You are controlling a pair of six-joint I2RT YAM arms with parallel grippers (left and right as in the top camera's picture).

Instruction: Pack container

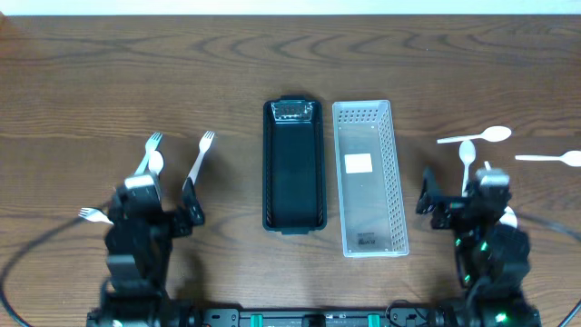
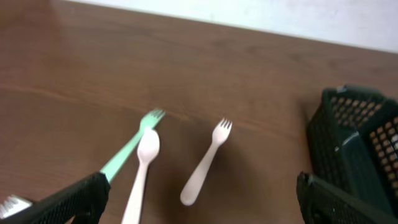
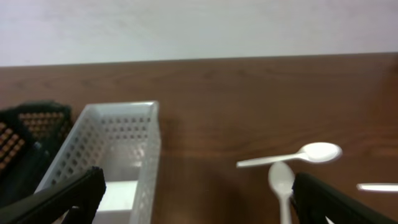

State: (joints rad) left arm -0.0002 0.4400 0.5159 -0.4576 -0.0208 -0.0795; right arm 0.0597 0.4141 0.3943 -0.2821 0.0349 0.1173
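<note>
A black basket point(image 1: 293, 163) and a white perforated basket point(image 1: 368, 177) stand side by side mid-table, both empty apart from a label. On the left lie a green fork point(image 1: 150, 145), a white spoon point(image 1: 155, 163), a pink fork point(image 1: 201, 154) and a white fork point(image 1: 91, 216). On the right lie several white spoons point(image 1: 477, 137). My left gripper point(image 1: 159, 207) is open and empty, high above the table. My right gripper point(image 1: 458, 200) is open and empty, between the white basket point(image 3: 118, 143) and a spoon point(image 3: 281, 183).
The left wrist view shows the green fork point(image 2: 134, 146) and the white spoon point(image 2: 144, 168) crossing, with the black basket point(image 2: 360, 137) at the right. The right wrist view shows the black basket point(image 3: 25, 130) at far left and another spoon point(image 3: 292, 155).
</note>
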